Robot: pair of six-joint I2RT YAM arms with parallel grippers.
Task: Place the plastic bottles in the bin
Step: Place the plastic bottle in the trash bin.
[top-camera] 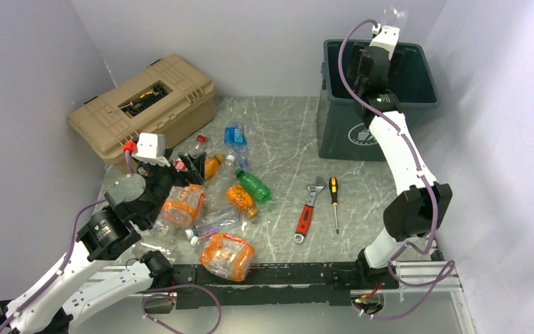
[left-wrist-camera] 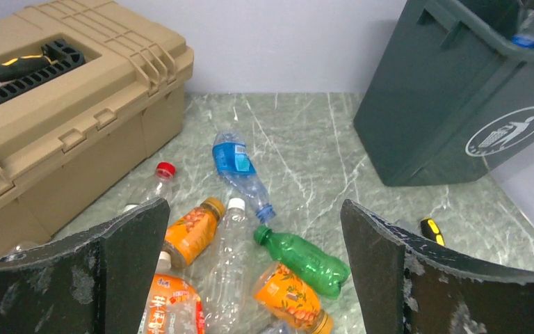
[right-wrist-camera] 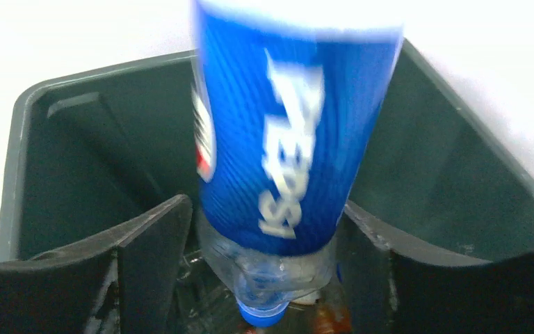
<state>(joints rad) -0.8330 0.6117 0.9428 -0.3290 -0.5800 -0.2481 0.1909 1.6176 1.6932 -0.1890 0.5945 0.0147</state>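
The left arm is held high, the left fingers (left-wrist-camera: 254, 209) spread wide and empty, aimed over the heap of plastic bottles (top-camera: 240, 198) on the worktop (top-camera: 285, 139). To the right, the other arm reaches up, wrist nearly level above the bin (top-camera: 361, 136). The right fingers (right-wrist-camera: 265, 209) stand part open around a blue-labelled bottle (right-wrist-camera: 292, 125), cap down and blurred; gripped or dropping, I cannot tell. It's best to centre over the mouth and open fully, so the bottle clears the rim.

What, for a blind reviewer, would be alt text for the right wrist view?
A motion-blurred, blue-labelled bottle points cap-down between the jaws of the right gripper, directly over the open dark green bin. Whether the jaws grip it is unclear.
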